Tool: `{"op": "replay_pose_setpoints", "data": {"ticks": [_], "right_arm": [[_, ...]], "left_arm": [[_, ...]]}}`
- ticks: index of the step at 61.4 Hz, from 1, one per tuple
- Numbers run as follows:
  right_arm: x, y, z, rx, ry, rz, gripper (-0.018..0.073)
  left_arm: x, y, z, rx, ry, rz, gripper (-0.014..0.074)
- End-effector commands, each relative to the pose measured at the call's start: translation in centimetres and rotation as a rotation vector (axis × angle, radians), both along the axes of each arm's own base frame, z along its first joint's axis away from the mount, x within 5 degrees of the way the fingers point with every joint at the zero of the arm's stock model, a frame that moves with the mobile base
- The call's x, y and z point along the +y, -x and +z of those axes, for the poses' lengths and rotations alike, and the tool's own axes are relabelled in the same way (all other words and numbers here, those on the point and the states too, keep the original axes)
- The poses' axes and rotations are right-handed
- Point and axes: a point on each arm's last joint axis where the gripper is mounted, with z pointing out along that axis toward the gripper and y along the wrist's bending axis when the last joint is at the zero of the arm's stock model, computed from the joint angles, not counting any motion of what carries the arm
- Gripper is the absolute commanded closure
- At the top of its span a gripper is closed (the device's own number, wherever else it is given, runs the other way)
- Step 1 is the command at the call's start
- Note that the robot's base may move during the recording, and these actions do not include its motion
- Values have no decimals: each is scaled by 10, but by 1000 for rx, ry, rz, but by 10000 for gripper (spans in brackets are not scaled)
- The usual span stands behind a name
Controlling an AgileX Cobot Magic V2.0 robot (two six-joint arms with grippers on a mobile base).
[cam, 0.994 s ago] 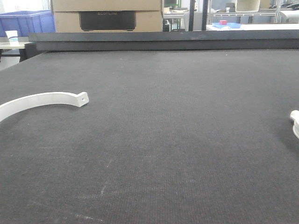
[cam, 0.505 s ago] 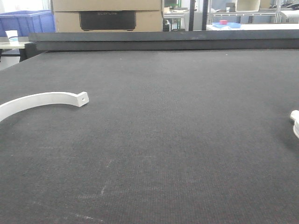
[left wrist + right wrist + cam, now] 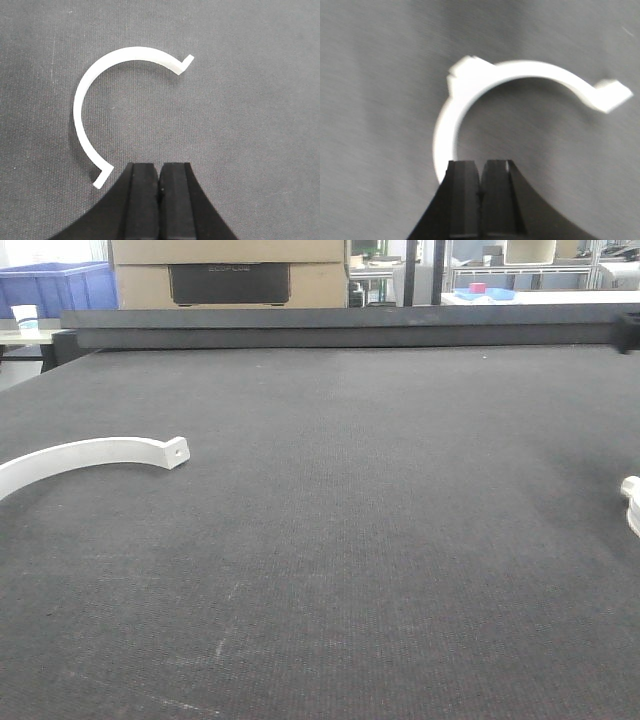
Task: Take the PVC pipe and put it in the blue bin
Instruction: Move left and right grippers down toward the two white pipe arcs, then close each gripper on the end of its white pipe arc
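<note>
Grabbed nothing yet | left gripper (image 3: 159,167): pressed shut, empty, hung over white PVC pipe (image 3: 77,107) on mat (image 3: 250,125) | right gripper (image 3: 481,165): pressed shut, empty, over second piece (image 3: 530,67) | blue bin (image 3: 55,285): stood far back, whole job left

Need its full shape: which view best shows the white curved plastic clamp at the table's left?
Left wrist view: the whole white curved plastic clamp, from above. Front view crops it at the edge; right wrist shows another, blurred clamp.

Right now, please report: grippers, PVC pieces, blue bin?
Left gripper shut, empty, by one white PVC clamp. Right gripper shut, empty, by second PVC clamp, view blurred. Blue bin far back-left, beyond table. No obstacle seen.
</note>
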Motion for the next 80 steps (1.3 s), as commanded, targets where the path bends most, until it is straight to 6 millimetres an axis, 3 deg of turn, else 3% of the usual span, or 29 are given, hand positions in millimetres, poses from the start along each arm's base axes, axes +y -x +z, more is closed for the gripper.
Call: {"op": "replay_pose_setpoints", "data": {"ticks": [1, 14, 18, 26, 33, 49, 69, 74, 80], "right_arm": [[6, -13, -1, -9, -19, -17, 709], [13, -27, -13, 86, -52, -32, 678], [13, -28, -17, 98, -52, -44, 576], [13, -31, -22, 106, -51, -50, 279], [14, -34, -27, 106, -50, -52, 174], [15, -42, -51, 168, -40, -74, 179], [15, -39, -62, 235, -22, -76, 183], [13, -38, -62, 250, -7, -69, 258], [13, -37, -62, 257, 1, -66, 436]], "left_arm": [[-1, -1, 4, -20, 15, 3, 707], [-1, -1, 4, -18, 17, 3, 707], [-1, -1, 4, -18, 17, 3, 707], [-1, -1, 4, -18, 17, 3, 707], [-1, -1, 4, -18, 17, 3, 707], [-1, -1, 4, -18, 17, 3, 707], [-1, -1, 4, -18, 17, 3, 707], [-1, -1, 4, -18, 17, 3, 707], [-1, -1, 4, -16, 23, 10, 707]]}}
